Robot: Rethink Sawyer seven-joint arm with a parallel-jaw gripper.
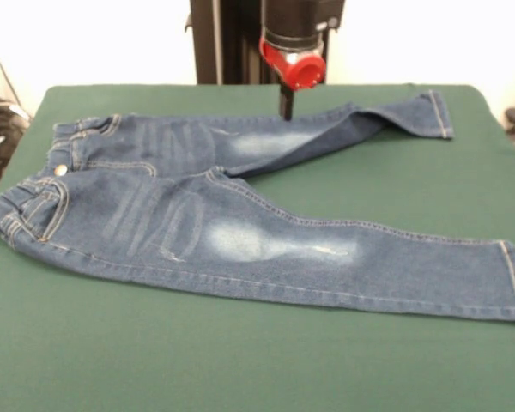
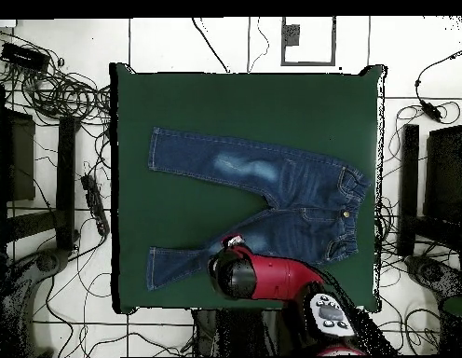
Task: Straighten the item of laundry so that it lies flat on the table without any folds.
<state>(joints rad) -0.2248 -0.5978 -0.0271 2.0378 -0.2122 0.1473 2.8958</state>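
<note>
The item of laundry [image 1: 240,215], small blue jeans with pale thigh patches, lies spread on the green table [image 1: 240,360]. Its waistband is at the left in the front view and both legs run to the right. The near leg lies flat. The far leg [image 1: 360,120] is twisted, with a fold running diagonally from near the crotch to its upper edge short of the cuff. My gripper [image 1: 286,114] hangs over the middle of the far leg, its tip at or just above the cloth. In the overhead view the jeans [image 2: 272,186] lie across the table [image 2: 179,103], and the red arm head [image 2: 237,272] hides the gripper.
Cables and dark equipment [image 2: 48,103] lie on the floor round the table. Bare green cloth stretches in front of the jeans [image 1: 197,360] and at the right [image 1: 463,180].
</note>
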